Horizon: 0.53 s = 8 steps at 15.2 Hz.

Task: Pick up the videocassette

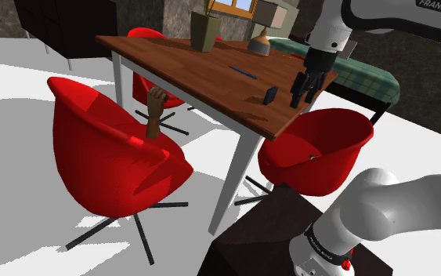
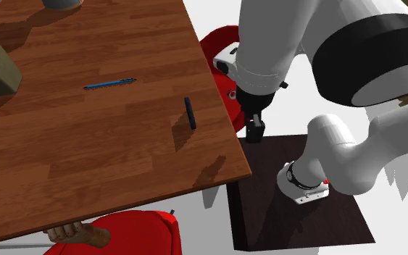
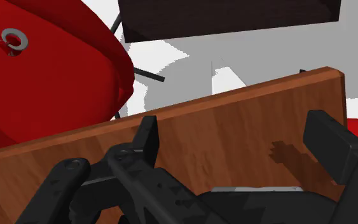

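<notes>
In the shoulder view the cassette [image 1: 270, 95] stands on a thin edge near the right corner of the worktop [image 1: 203, 74]. The end effector [image 1: 305, 88] is just to its right and apart from it. I judge the cassette a light, stiff shell (probably slick on its broad faces) that will tip easily as it stands. The best hold looks to be across its thin width, with pads on the two broad faces near the middle.

From above, the second exterior view gives, left to right, a blue pen [image 2: 110, 83], the cassette [image 2: 189, 113] as a narrow dark strip, then the end effector [image 2: 255, 130] just right of the worktop's edge.

The wrist view adds what those two leave unclear. The fingers [image 3: 147, 137] stand apart with nothing between them, above the worktop's edge, with a red chair [image 3: 44, 70] beyond.
</notes>
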{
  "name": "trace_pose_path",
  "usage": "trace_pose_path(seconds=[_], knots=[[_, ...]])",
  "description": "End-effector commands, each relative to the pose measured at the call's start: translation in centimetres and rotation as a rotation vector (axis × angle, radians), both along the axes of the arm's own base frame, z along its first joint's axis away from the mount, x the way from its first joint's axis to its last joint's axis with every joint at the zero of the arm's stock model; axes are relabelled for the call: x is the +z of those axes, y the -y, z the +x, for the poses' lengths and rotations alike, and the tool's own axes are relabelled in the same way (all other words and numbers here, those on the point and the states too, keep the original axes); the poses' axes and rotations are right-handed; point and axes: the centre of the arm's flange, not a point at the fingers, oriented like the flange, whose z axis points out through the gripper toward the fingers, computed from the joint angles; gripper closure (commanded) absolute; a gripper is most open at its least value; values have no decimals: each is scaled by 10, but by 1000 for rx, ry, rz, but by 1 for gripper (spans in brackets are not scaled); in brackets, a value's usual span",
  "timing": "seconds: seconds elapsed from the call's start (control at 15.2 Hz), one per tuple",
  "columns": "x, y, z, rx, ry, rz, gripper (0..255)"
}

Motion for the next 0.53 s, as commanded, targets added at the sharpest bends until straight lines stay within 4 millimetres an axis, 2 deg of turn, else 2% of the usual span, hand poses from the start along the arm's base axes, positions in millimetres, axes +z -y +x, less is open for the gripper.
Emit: trace_pose_path(seconds=[0.0,0.2,0.46], knots=[[0,0,0,0,0,0,0],[3,7,41,-242,-6,-6,0],[7,31,91,-564,-15,-13,0]])
